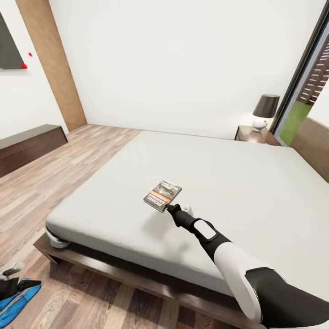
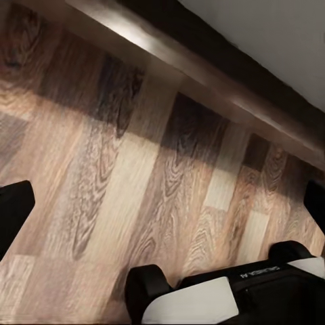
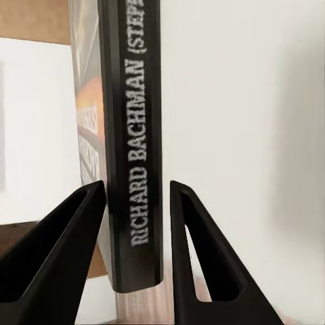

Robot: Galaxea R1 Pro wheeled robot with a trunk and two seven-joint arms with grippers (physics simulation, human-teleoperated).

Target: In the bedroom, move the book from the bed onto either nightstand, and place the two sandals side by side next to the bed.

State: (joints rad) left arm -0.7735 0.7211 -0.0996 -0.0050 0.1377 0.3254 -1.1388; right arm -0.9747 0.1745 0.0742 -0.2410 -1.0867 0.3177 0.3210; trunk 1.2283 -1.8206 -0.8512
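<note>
One thin dark-grey paperback book (image 3: 132, 142) stands between the right tool's (image 3: 135, 223) two black fingers, closed against its covers, above the light-grey mattress bed (image 1: 237, 183).

The left tool's (image 2: 162, 203) fingers are spread wide over the wood-plank floor (image 2: 101, 169), holding nothing.

Premises: a domestic bedroom. Evidence: large low dark-brown wooden platform bed (image 1: 137, 278) with bare light-grey mattress (image 1: 219, 183), dark wooden nightstand (image 1: 249, 134) carrying a black-shaded white lamp (image 1: 264, 112), light-brown wood-plank floor (image 1: 55, 178), white walls (image 1: 183, 59).

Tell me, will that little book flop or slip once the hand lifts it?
The book looks thin, so probably light. Its spine sits straight between the right hand's fingers, suggesting fair stiffness. The narrow edge grip might let it pivot.
</note>
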